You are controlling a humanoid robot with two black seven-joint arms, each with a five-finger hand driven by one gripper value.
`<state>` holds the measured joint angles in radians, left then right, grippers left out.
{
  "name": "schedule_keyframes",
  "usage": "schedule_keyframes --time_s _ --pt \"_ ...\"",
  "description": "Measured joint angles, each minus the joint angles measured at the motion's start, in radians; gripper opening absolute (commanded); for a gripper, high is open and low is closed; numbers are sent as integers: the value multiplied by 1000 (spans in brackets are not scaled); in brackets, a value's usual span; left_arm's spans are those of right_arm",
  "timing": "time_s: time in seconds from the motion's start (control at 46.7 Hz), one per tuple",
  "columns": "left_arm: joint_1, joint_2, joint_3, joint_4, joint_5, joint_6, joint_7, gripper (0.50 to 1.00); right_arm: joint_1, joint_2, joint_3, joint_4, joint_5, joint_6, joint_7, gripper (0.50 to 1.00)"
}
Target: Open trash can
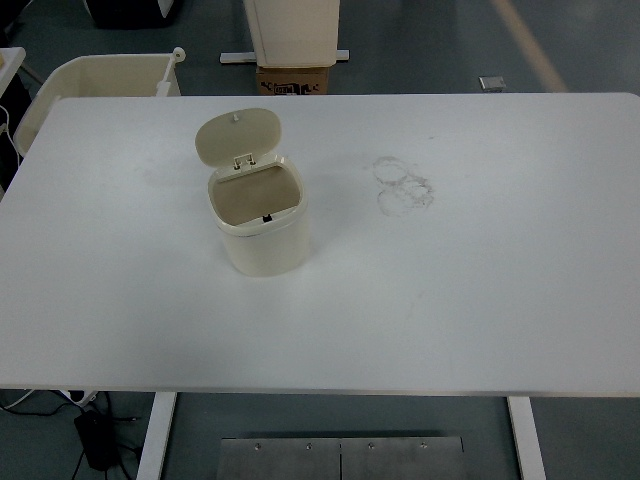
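Note:
A small cream trash can [262,235] stands upright on the white table [450,300], left of centre. Its hinged lid [237,136] is swung up and back, so the inside of the can shows, and it looks empty. A small dark catch sits on the front rim. Neither of my hands nor arms appears anywhere in the top view.
Faint ring marks [403,185] stain the tabletop right of the can. A cream bin [95,75] stands on the floor beyond the far left corner. A cardboard box [293,78] and a white stand base sit behind the far edge. Cables lie under the near left corner.

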<state>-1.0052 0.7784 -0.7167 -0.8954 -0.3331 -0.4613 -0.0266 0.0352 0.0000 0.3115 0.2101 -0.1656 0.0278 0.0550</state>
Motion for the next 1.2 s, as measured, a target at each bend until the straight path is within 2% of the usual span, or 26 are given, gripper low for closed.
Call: schedule_keyframes --time_s 0.3,0.536,0.793,1.2 --pt "86 -87 -19 74 -86 0 1 1000 0 0 0 0 0 0 0 993" --pt "172 -185 -50 208 -107 -9 0 1000 0 0 0 0 0 0 0 993" --pt "184 -284 -58 352 -102 -41 4 1000 0 0 -1 0 -2 0 0 993" --pt "203 -325 -58 375 -98 -50 4 1000 8 0 4 0 -3 0 2 993"
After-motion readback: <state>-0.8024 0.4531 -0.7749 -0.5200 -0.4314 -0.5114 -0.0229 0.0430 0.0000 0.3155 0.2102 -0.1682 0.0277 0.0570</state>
